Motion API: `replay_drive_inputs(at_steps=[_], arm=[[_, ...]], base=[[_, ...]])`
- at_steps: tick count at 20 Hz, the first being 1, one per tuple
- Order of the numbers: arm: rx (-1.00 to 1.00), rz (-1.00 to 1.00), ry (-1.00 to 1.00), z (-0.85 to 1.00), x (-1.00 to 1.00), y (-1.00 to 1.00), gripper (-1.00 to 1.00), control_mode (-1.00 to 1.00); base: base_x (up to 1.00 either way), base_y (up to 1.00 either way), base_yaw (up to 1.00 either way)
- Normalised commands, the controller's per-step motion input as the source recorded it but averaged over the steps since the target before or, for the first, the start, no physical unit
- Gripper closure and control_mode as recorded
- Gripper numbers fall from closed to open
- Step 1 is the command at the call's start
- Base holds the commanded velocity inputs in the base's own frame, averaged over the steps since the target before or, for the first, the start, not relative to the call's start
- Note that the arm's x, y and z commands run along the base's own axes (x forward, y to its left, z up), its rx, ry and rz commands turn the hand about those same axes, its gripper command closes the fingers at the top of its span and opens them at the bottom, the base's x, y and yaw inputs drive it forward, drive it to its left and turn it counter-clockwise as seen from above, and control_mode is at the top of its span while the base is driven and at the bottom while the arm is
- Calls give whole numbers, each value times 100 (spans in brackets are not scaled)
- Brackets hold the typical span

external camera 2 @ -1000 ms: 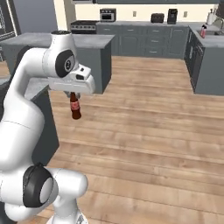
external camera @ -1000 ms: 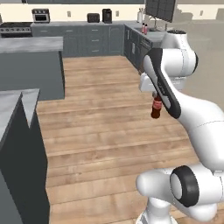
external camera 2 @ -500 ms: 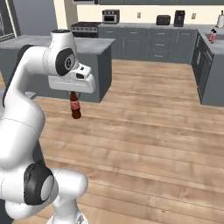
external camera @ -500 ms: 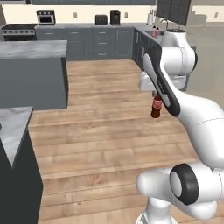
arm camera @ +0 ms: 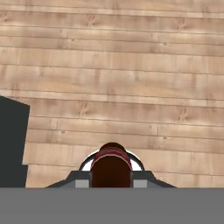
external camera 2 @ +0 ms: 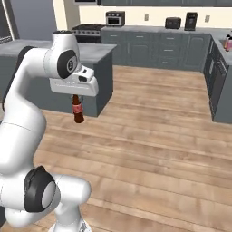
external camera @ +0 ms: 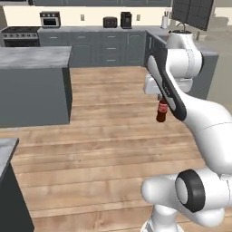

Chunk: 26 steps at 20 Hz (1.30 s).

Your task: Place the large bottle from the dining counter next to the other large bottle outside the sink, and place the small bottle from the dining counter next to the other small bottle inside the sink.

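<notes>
A: What are we carrying right now?

B: We have the small bottle, the cola-style one, dark brown with a red label. The fingers are closed tight on its neck, and it hangs upright below the hand, in the air over the wooden floor and touching nothing else.

A: How do we expect it to handle?

B: We judge it light and rigid, with a smooth, probably slippery surface. The neck is narrow and the body wider, and only the grip of the fingers keeps it from sliding down. Held so high, though, it could swing like a pendulum if we turn sharply.

A: Would a hold lower down be better?

B: Perhaps steadier, but the neck hold leaves the base free, which suits lowering it into a basin. We would keep it.

A: What is around us?

B: Pale wood planks with visible grain run below us. A dark grey island with a grey stone top stands well apart on our left. Grey cabinets line the far wall, carrying a toaster and a coffee machine. In the hand view we look straight down the dark brown bottle at the planks.
</notes>
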Motion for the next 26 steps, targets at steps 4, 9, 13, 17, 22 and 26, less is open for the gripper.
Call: replay_drive_inputs(at_steps=[4, 9, 13, 17, 22, 26], arm=[[0, 0, 0, 0, 0, 0, 100, 100], [0, 0, 0, 0, 0, 0, 100, 100], [0, 0, 0, 0, 0, 0, 100, 100], [0, 0, 0, 0, 0, 0, 100, 100], [0, 0, 0, 0, 0, 0, 100, 100], [0, 0, 0, 0, 0, 0, 100, 100]], base=[[100, -53, 6], [100, -58, 6], [100, -53, 4], [100, -37, 2], [100, -24, 1], [100, -28, 1]])
